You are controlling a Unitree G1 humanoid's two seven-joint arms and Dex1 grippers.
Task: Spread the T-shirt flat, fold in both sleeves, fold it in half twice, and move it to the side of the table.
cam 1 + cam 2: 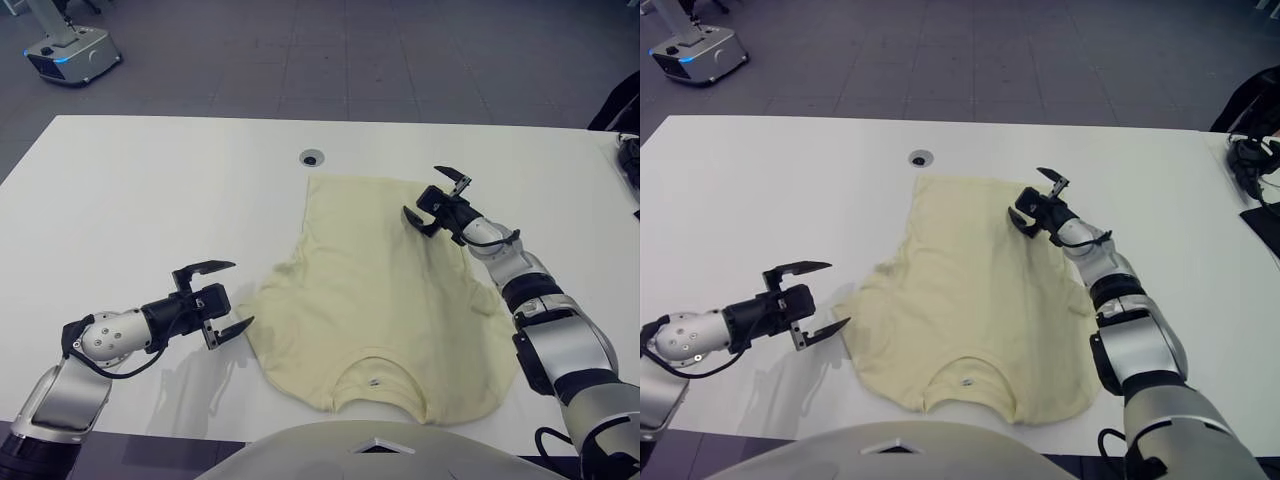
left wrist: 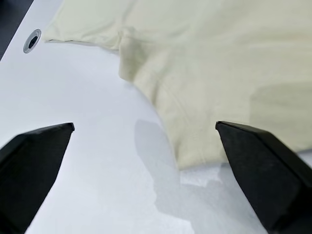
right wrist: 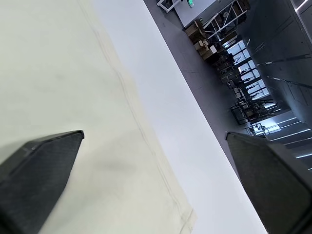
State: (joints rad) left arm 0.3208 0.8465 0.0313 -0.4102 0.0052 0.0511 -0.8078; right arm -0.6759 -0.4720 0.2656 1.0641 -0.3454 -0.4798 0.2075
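A pale yellow T-shirt (image 1: pixel 375 295) lies on the white table (image 1: pixel 150 190), collar toward the near edge, hem at the far side. Its left sleeve (image 1: pixel 268 300) bulges out toward my left gripper (image 1: pixel 222 297), which stands open just off that sleeve's edge with nothing between its fingers. The left wrist view has the sleeve edge (image 2: pixel 180 141) ahead between the open fingertips. My right gripper (image 1: pixel 437 200) is open above the shirt's far right part near the hem corner. In the right wrist view the shirt's hem runs between the open fingers.
A round cable hole (image 1: pixel 312 157) sits in the table just beyond the hem. Dark cables and gear (image 1: pixel 1250 160) lie at the table's right edge. A wheeled robot base (image 1: pixel 72 52) stands on the floor far left. Bare table stretches to the left.
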